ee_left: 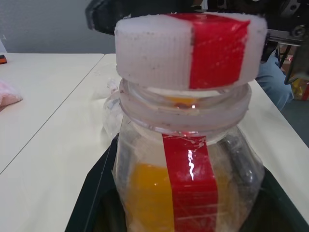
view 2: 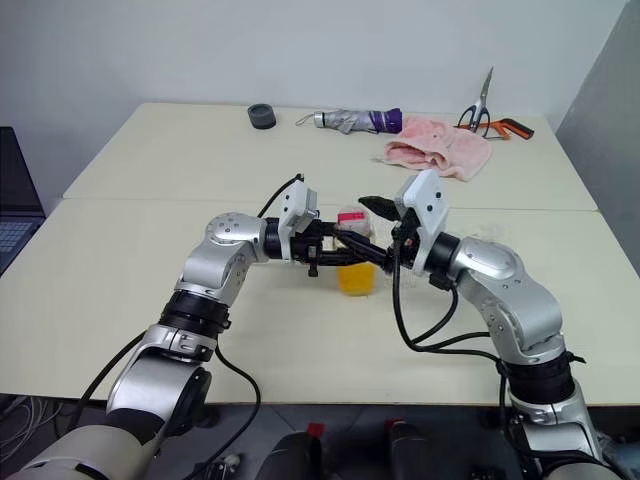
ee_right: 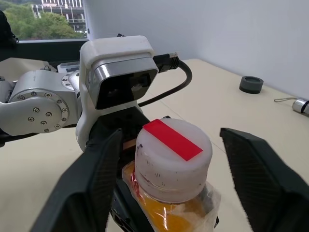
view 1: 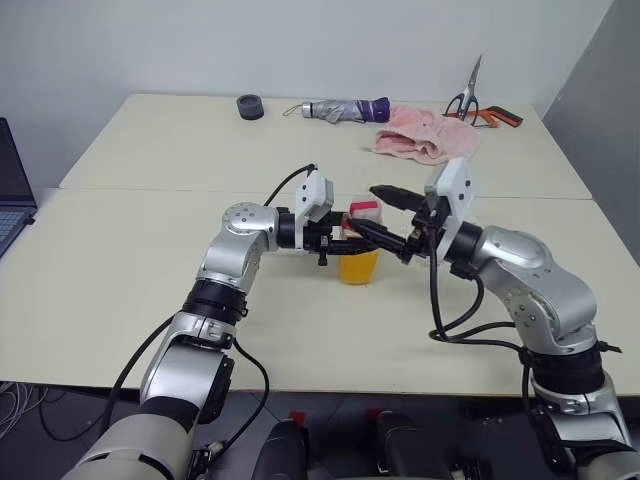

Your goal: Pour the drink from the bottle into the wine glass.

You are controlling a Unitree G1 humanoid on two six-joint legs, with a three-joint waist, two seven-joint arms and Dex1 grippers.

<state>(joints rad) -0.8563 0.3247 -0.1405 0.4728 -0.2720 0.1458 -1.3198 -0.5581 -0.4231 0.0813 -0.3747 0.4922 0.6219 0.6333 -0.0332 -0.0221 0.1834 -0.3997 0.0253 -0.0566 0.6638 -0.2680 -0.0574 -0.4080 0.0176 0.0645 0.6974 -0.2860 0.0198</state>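
Note:
The bottle (view 1: 359, 258), clear plastic with a red label stripe, stands upright over the middle of the table, and the orange drink (ee_left: 145, 193) fills its lower part. My left gripper (view 1: 345, 245) comes in from the left and is shut on the bottle's body. The red-and-white cap (ee_right: 173, 152) is on the neck. My right gripper (ee_right: 171, 137) reaches in from the right at cap height and is open. One finger (ee_right: 96, 179) is close beside the cap; the other stands clearly apart. The wine glass is to the right of the bottle, partly hidden.
At the table's far side lie a folded umbrella (view 1: 345, 108), a pink cloth (view 1: 420, 138), scissors (view 1: 470, 98) and a small black round object (view 1: 250, 106). A laptop (view 1: 10, 195) sits at the left edge. Bare tabletop (view 1: 120, 270) surrounds the bottle and the wine glass.

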